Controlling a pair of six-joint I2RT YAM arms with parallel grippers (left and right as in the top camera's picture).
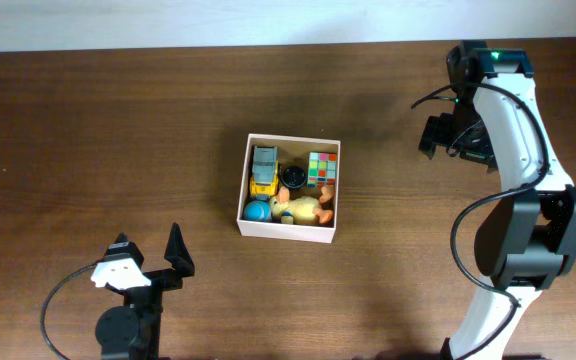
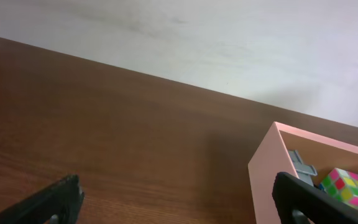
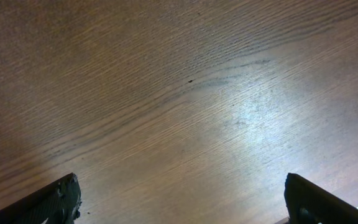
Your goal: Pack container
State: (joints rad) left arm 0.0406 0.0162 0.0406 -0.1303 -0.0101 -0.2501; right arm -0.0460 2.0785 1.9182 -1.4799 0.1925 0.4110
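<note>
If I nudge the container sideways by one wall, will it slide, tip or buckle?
Probably slides rather than tips: the container is shallow and wide, flat on the smooth table. Its thin walls look like cardboard and may flex. The small toys inside likely add little weight.

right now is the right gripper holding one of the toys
No, the right gripper is open, and only the wood of the tabletop shows between its fingers.

Container [image 1: 286,229] sat mid-table, crowded with toys [image 1: 305,208]; floor showed only at far-middle, between truck [image 1: 264,170] and cube [image 1: 322,168]. Open table [image 1: 88,130] ran all round it. Left gripper [image 1: 148,243] near front-left corner, right gripper [image 1: 448,135] well apart.
</note>
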